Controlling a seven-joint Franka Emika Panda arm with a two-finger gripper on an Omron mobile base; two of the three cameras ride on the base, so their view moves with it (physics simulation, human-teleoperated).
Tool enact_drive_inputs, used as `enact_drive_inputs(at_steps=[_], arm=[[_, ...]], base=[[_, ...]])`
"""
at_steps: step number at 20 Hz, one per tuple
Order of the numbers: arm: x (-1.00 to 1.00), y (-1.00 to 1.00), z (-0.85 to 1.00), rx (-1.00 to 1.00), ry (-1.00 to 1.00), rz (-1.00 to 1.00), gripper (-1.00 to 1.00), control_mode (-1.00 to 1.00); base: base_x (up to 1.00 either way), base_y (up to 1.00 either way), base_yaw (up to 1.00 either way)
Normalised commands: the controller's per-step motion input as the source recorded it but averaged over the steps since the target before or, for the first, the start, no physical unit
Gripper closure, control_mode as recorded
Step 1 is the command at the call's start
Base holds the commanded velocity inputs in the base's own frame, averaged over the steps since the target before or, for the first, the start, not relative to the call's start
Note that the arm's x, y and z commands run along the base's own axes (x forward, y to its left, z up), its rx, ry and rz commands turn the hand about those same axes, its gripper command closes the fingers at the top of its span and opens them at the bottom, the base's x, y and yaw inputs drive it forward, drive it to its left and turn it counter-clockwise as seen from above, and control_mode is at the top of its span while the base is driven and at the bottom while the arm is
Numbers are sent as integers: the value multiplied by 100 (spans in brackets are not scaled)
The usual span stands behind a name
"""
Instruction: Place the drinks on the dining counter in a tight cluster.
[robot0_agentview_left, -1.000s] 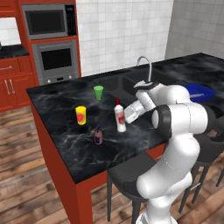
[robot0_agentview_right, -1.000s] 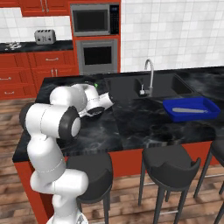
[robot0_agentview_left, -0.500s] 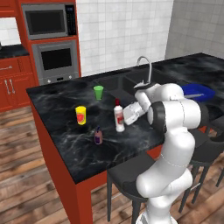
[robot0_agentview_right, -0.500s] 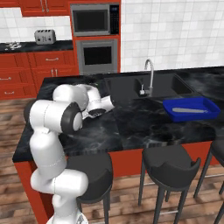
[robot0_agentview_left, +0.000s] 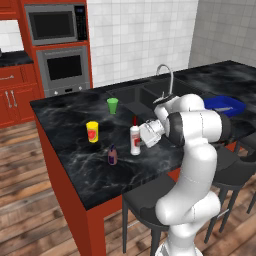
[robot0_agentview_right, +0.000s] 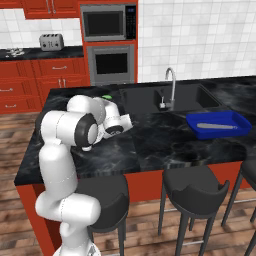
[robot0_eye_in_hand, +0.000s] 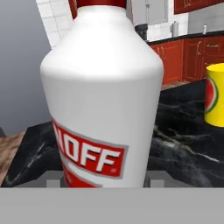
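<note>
A white bottle with a red cap and red label is held upright just above the black marbled dining counter. My gripper reaches it from the right and is shut on its lower body. In the hand view the white bottle sits very close between the gripper fingers. A short purple bottle stands on the counter just left of and nearer than the white one, a small gap apart.
A yellow cup with a red mark stands left of the bottles, and a green cup farther back. Sink with curved faucet lies behind the arm. A blue tray is at the right. Dark stools line the near edge.
My hand with the white bottle has sunk slightly toward the counter top. The arm's elbow has shifted. The cups and the purple bottle have not moved.
</note>
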Motion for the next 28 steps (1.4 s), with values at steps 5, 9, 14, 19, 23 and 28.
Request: enact_drive_inputs(at_steps=[5, 9, 14, 19, 23, 28], arm=[[0, 0, 3, 0, -4, 5, 100, -100], [0, 8, 0, 0, -12, 4, 100, -100], [-1, 23, 0, 0, -13, 1, 100, -100], [0, 14, 0, 0, -2, 0, 100, -100], [0, 24, -1, 0, 0, 0, 100, -100], [0, 23, -7, 0, 2, 0, 100, -100]], base=[[0, 0, 0], [0, 0, 0], [0, 0, 0], [0, 0, 0], [0, 0, 0], [0, 0, 0]])
